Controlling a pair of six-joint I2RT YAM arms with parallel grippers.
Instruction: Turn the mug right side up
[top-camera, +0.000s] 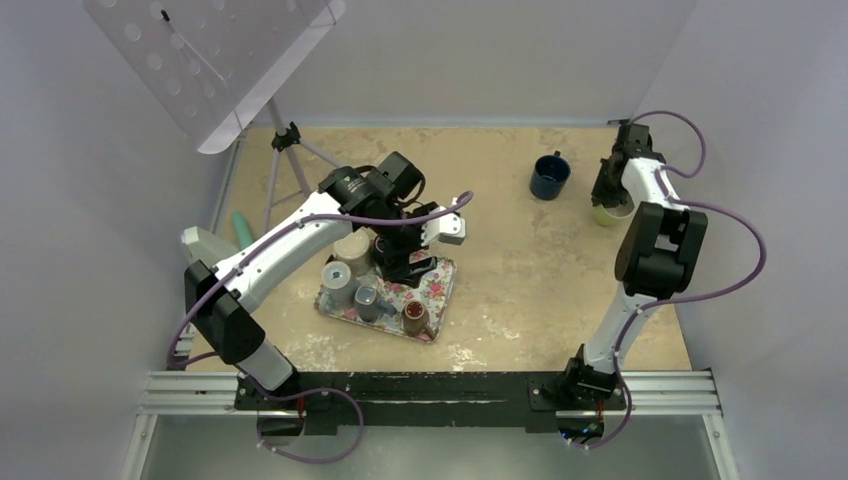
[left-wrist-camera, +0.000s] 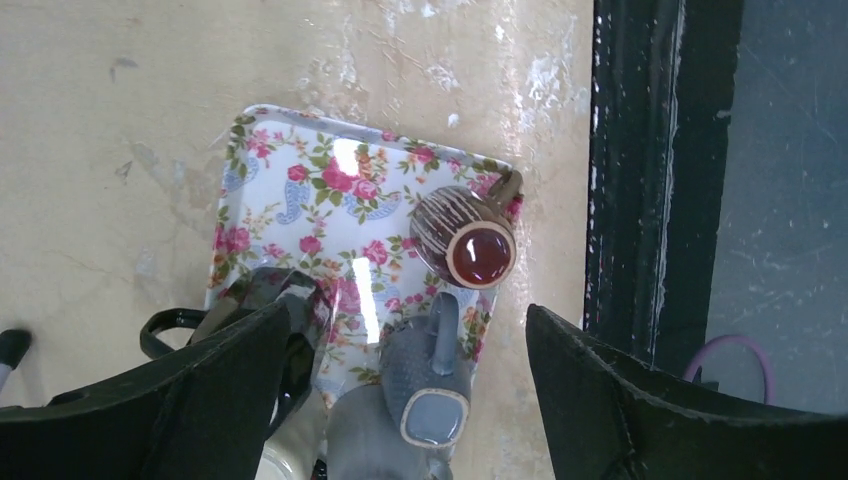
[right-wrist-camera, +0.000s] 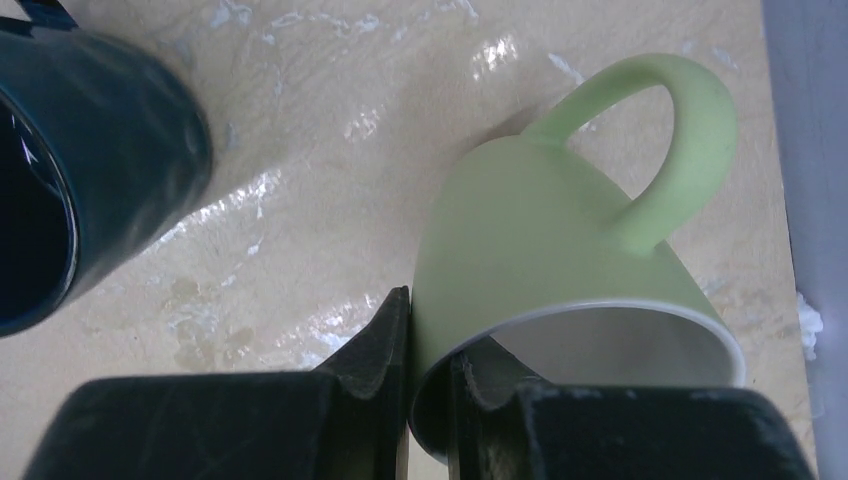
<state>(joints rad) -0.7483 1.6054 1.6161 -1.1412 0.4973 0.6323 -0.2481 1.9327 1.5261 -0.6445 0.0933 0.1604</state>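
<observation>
I'm pinching green mug (right-wrist-camera: 560, 230) rim with right gripper (right-wrist-camera: 432, 332) | mouth facing claw, base pointing toward frame top | left gripper (left-wrist-camera: 405, 330) hanging spread

No readable text, label, brand, number or sign shows anywhere here.

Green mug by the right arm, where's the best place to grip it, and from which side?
Grip the green mug by its rim wall, one jaw inside, one outside, coming at the open mouth away from the handle. The thin wall suits narrow jaws; the right gripper pinches it there.
</observation>
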